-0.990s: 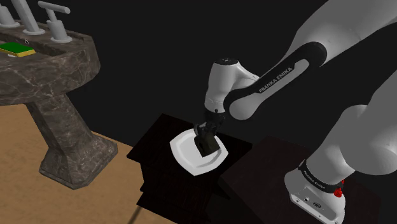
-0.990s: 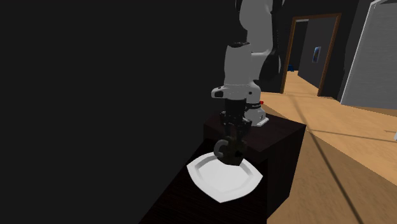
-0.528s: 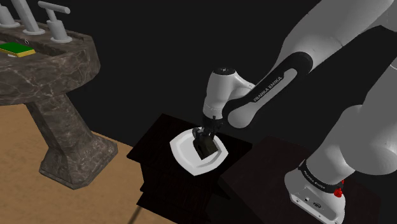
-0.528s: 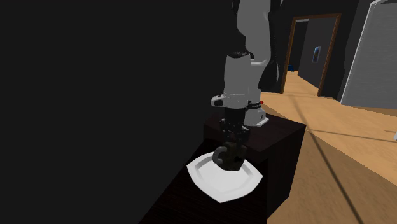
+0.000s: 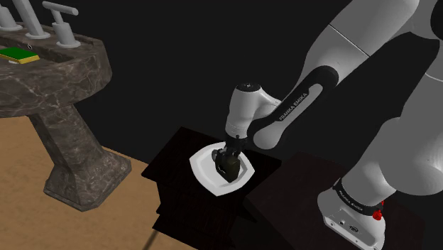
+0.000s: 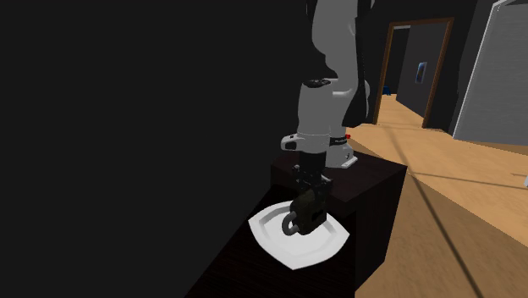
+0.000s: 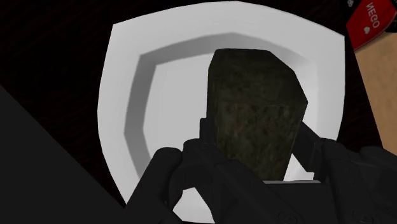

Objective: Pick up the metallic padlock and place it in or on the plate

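A dark, mottled padlock (image 7: 254,121) stands over the white plate (image 7: 127,95), with my black gripper (image 7: 254,137) shut on it, one finger against each side of its body. In the shoulder view the padlock (image 5: 228,165) is low over the plate (image 5: 202,170), under the gripper (image 5: 228,156). From the second exterior view the padlock (image 6: 306,210) hangs tilted, its shackle pointing down towards the plate (image 6: 326,245). Whether it touches the plate I cannot tell.
The plate lies on a dark cabinet (image 5: 177,153) beside my stand (image 5: 355,206). A stone pedestal sink (image 5: 57,78) with a green sponge (image 5: 19,55) stands at the shoulder view's left. A doorway (image 6: 415,76) and wooden floor lie beyond.
The gripper has come down towards the plate with the padlock. The padlock has tilted, its shackle now lower.
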Tool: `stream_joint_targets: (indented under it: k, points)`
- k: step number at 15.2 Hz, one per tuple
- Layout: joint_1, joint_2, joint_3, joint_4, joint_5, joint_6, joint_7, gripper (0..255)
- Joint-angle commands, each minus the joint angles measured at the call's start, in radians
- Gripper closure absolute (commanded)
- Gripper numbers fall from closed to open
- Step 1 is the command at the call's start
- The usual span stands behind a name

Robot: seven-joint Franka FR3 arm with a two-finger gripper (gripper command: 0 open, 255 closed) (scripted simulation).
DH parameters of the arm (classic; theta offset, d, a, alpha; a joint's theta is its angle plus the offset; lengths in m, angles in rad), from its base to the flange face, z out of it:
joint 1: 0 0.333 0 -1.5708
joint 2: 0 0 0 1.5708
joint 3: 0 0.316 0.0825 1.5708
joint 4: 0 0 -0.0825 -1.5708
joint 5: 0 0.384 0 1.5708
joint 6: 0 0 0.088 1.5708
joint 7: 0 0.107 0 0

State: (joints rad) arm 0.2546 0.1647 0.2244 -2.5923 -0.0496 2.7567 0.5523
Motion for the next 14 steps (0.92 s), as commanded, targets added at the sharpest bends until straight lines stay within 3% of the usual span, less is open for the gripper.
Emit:
stream_joint_targets:
  k: [1, 3, 4, 9, 13, 14]
  points:
    - [-0.001, 0.005, -0.002, -0.002, -0.001, -0.006, 0.0, 255]
    - [-0.001, 0.005, -0.001, -0.002, -0.001, -0.006, 0.0, 255]
    - [-0.004, 0.0, -0.001, -0.005, 0.002, -0.008, -0.005, 0]
    - [-0.001, 0.005, -0.001, -0.002, -0.001, -0.006, 0.0, 0]
    - [-0.016, -0.14, 0.024, -0.002, 0.073, -0.147, -0.054, 0]
    - [-0.014, -0.14, 0.023, -0.002, 0.073, -0.147, -0.054, 0]
